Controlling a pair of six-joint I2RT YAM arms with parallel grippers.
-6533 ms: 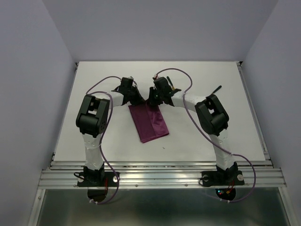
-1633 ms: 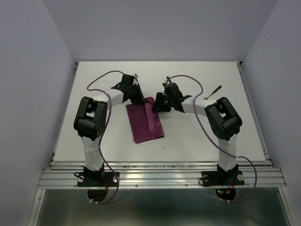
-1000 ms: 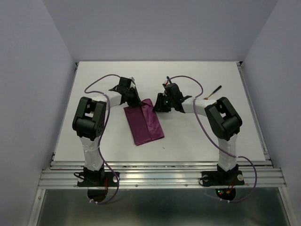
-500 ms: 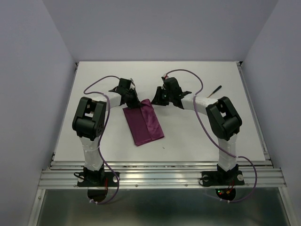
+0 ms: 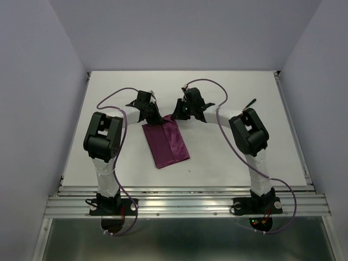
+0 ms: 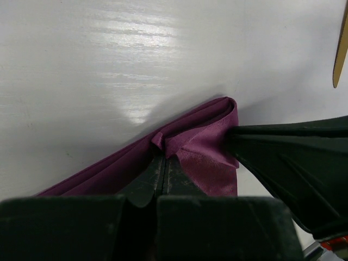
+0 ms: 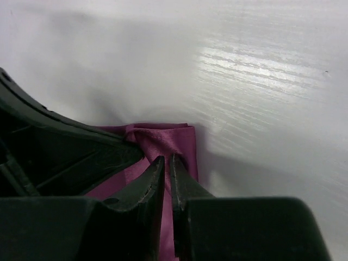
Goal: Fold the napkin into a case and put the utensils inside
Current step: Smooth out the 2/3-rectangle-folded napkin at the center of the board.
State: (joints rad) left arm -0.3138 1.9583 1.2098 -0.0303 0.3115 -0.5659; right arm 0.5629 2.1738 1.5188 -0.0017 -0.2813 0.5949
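White counter point(image 5: 206, 163), walled in pale lavender, carries the dark magenta, slightly shiny cloth napkin point(image 5: 166, 142), which lies folded into a long strip at the middle, between the two arms. The middle of its far edge is pinched by the left claw point(image 6: 163, 166), pressed fully together on a bunched ridge of fabric. The right claw point(image 7: 166, 163) is drawn almost together on the far right corner, apparently nipping the fold. Trouble is to be expected if the two spots are pulled unevenly: the slick layers could be slid apart, the fold skewed, or only the top layer lifted. A collision is also risked, since the claws stand nearly touching. A slender black-handled utensil point(image 5: 249, 103) lies well apart at the right, and a gold blade point(image 6: 341, 49) is seen beyond the cloth; neither obstructs.
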